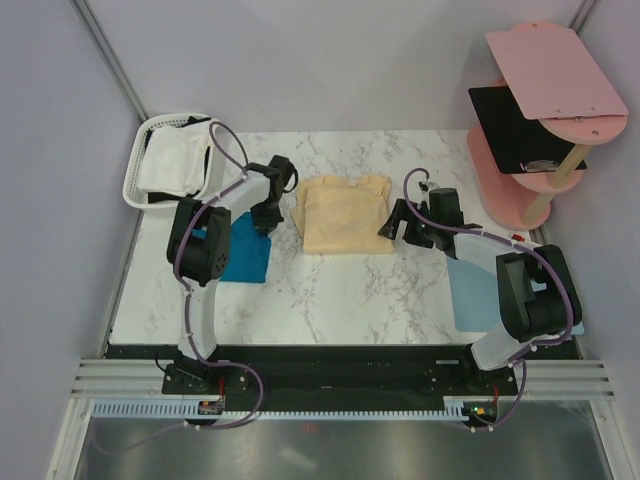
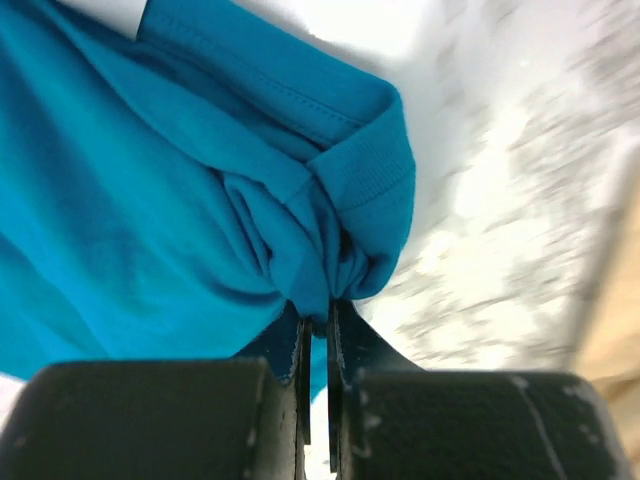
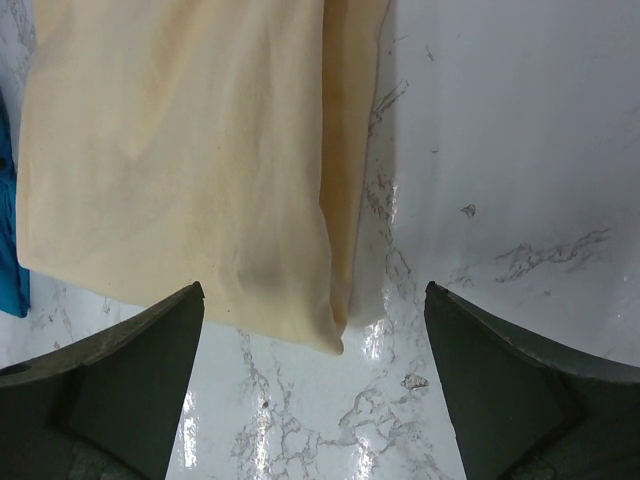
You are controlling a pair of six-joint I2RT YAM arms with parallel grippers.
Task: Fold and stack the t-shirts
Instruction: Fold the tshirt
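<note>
Gripping now: the left gripper point(image 2: 318, 318) is pinched together on a bunched fold of the teal t-shirt point(image 2: 150, 200), at a ribbed hem (collar or sleeve, hard to tell).
Teal t-shirt place: left-centre of the top view, a compact shape on the marble table point(image 1: 350, 290).
Right gripper point(image 3: 312, 296): fingers wide apart, holding nothing, hovering over the near right corner of the cream t-shirt point(image 3: 180, 170).
Cream t-shirt: lies folded flat at the middle of the table; apparently done.
White t-shirt point(image 1: 170, 165): crumpled in the basket point(image 1: 133, 185), upper left; not yet folded.
Left to do: judged about a third through; teal fold to finish, white to fold, nothing stacked yet.
</note>
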